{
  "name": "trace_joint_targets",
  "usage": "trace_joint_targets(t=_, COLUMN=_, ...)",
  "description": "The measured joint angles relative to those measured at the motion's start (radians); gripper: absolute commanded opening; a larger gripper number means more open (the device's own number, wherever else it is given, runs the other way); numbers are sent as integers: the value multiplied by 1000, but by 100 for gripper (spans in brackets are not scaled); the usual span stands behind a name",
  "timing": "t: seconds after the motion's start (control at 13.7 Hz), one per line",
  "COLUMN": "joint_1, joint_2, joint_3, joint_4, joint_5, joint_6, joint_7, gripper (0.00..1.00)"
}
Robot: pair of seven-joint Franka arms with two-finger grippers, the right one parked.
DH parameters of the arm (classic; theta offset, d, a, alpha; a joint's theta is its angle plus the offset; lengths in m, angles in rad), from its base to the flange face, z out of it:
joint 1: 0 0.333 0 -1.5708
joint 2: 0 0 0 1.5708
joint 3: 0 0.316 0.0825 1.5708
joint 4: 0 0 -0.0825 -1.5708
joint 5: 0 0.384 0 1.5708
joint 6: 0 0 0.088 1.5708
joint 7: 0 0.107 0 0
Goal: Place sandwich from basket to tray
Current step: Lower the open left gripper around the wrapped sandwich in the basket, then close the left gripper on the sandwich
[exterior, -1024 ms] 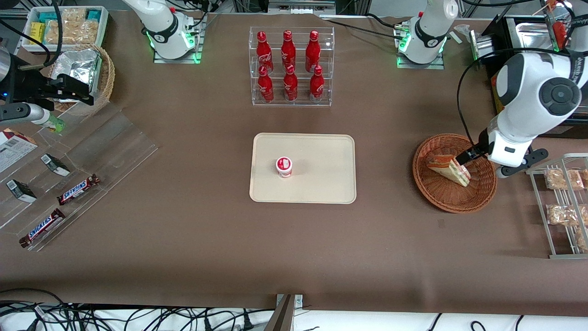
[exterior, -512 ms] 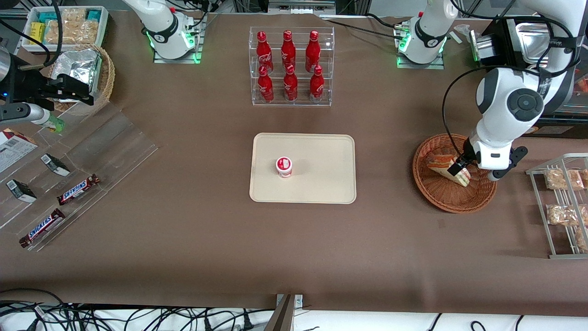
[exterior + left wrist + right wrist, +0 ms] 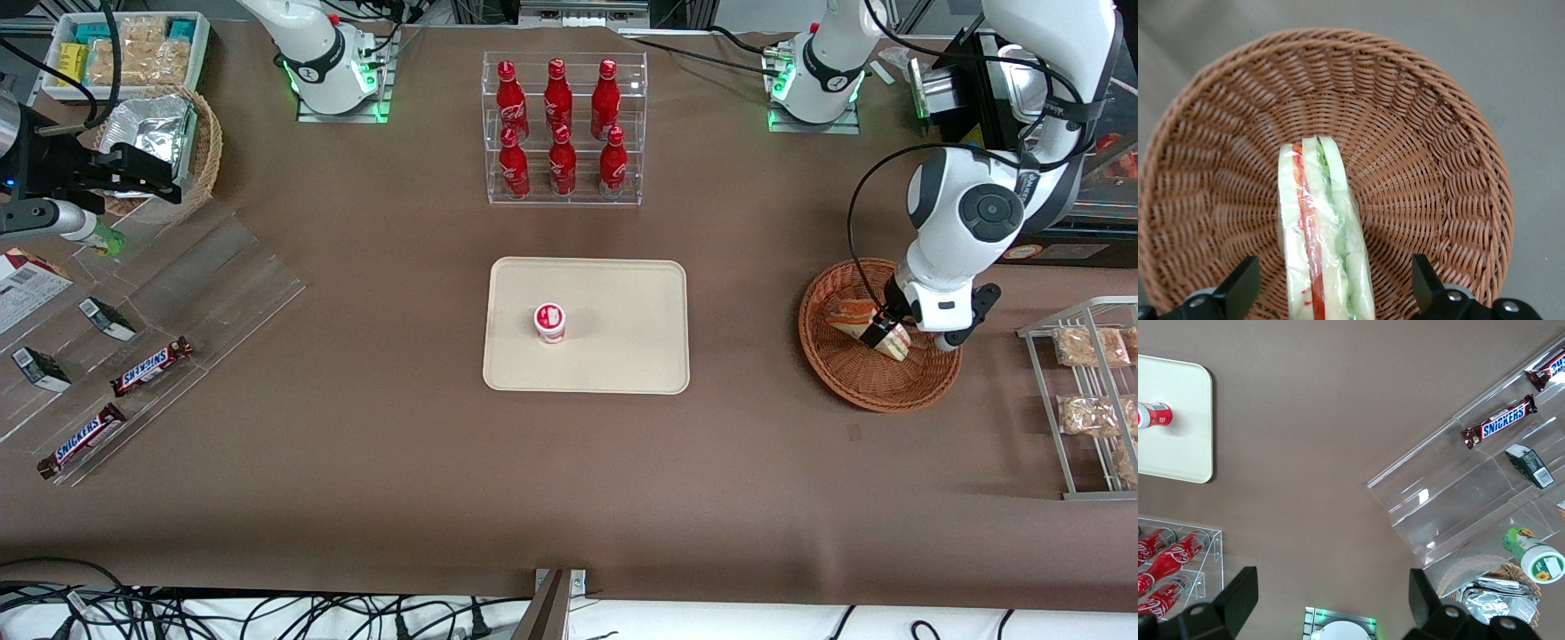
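Left wrist view: the sandwich (image 3: pixel 1321 233) stands on edge in the basket (image 3: pixel 1438 153), its filling layers facing my camera.
My gripper (image 3: pixel 1331 293): fingers (image 3: pixel 1238 287) spread wide, one on each side of the wedge, neither touching the wrap.
My arm: wrist bent down over the basket (image 3: pixel 876 373), gripper (image 3: pixel 878 332) low at the sandwich (image 3: pixel 858 318), elbow raised above it.
Tray (image 3: pixel 622 356): well apart, mid-table toward the parked arm's end, carrying a small red-and-white cup (image 3: pixel 549 322).
Bottle rack (image 3: pixel 562 129): farther from the front camera than the tray.
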Motion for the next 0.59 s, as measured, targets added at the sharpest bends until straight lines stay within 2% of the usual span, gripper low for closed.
trace_joint_targets(t=0.22, joint_1=7, joint_2=18, joint_3=0, joint_4=-25, joint_5=0, joint_6=47, joint_7=-21, gripper=100)
trace_joint_targets(t=0.29, joint_1=10, joint_2=21, joint_3=0, joint_4=-29, joint_5=0, joint_6=52, joint_7=-24, gripper=59)
trace_joint_targets(t=0.37, joint_1=11, joint_2=23, joint_3=0, joint_4=-30, joint_5=0, joint_6=53, joint_7=-25, gripper=23)
trace_joint_targets(t=0.44, joint_1=12, joint_2=25, joint_3=0, joint_4=-30, joint_5=0, joint_6=53, joint_7=-25, gripper=2)
trace_joint_targets(t=0.59, joint_1=12, joint_2=27, joint_3=0, joint_4=-31, joint_5=3, joint_6=53, joint_7=-25, gripper=0)
